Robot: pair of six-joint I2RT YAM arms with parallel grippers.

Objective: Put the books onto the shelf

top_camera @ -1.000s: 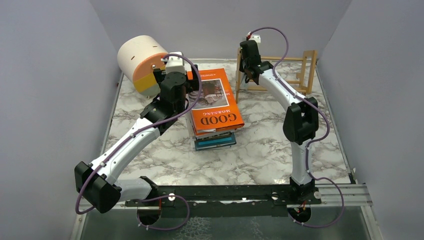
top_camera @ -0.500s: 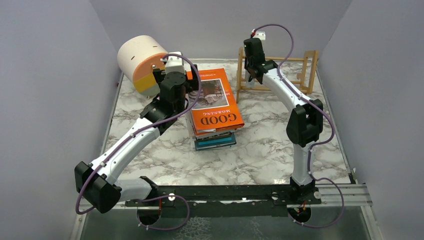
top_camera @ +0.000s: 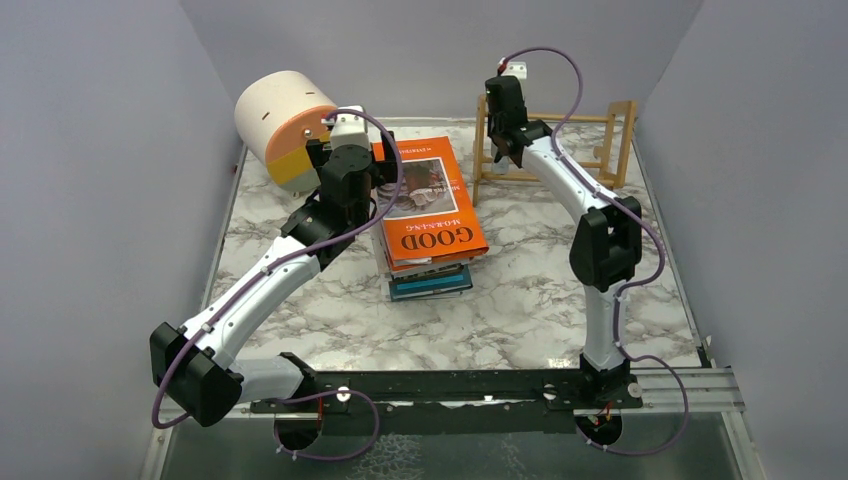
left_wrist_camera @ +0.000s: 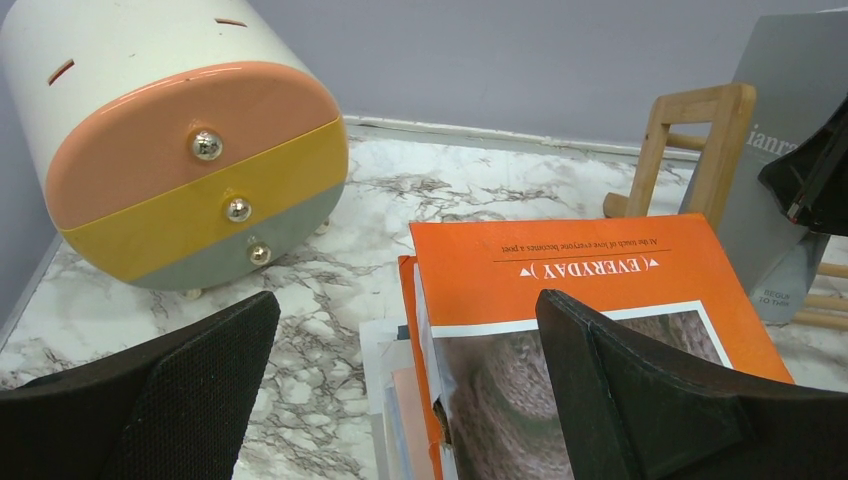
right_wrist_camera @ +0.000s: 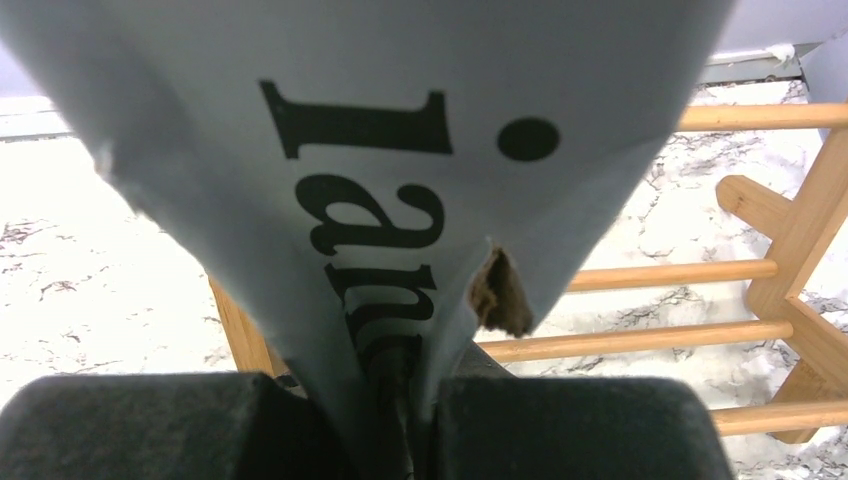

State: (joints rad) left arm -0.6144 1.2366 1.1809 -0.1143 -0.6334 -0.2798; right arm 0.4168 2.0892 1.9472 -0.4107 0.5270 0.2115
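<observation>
A stack of books (top_camera: 428,230) lies mid-table with an orange book (left_wrist_camera: 590,270) on top. My left gripper (left_wrist_camera: 405,305) hangs open over the stack's far left edge, one finger over the marble and the other over the orange cover; in the top view the left gripper (top_camera: 386,168) sits beside the drum. My right gripper (right_wrist_camera: 410,400) is shut on a grey book (right_wrist_camera: 400,130) with black lettering and holds it upright at the left end of the wooden shelf (right_wrist_camera: 650,340). The top view shows the right gripper (top_camera: 505,140) over the shelf (top_camera: 600,150).
A round cream, orange and yellow drawer drum (top_camera: 280,125) lies at the back left, close to my left wrist. Grey walls close in the marble table (top_camera: 520,300) on three sides. The grey book (left_wrist_camera: 790,120) and the shelf's end frame (left_wrist_camera: 700,130) show at the right of the left wrist view.
My right arm has lifted the grey book slightly and carried it a little right and back over the shelf's left end. The left arm has not moved.
</observation>
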